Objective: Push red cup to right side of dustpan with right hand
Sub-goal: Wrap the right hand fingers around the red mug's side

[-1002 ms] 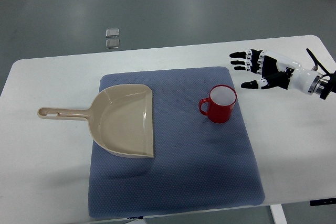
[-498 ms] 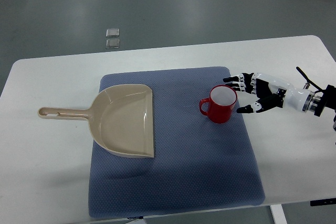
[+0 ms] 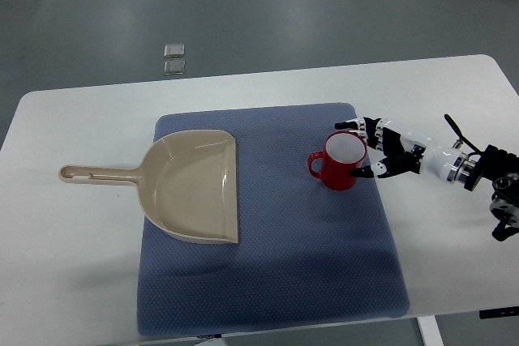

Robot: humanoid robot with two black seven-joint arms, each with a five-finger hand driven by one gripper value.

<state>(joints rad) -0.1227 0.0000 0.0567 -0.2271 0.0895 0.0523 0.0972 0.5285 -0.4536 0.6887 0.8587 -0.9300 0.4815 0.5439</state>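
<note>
The red cup (image 3: 342,160) stands upright on the blue mat (image 3: 324,265), well right of the dustpan (image 3: 195,188), handle pointing left. The right hand (image 3: 379,150), fingers spread and gripping nothing, rests against its right wall. The push should go leftward, low and steady, so the cup slides without tipping. The cup is glossy red outside, white inside.

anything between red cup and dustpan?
Top view: only bare blue mat between the red cup and dustpan. Right hand is at the cup's far side.
</note>
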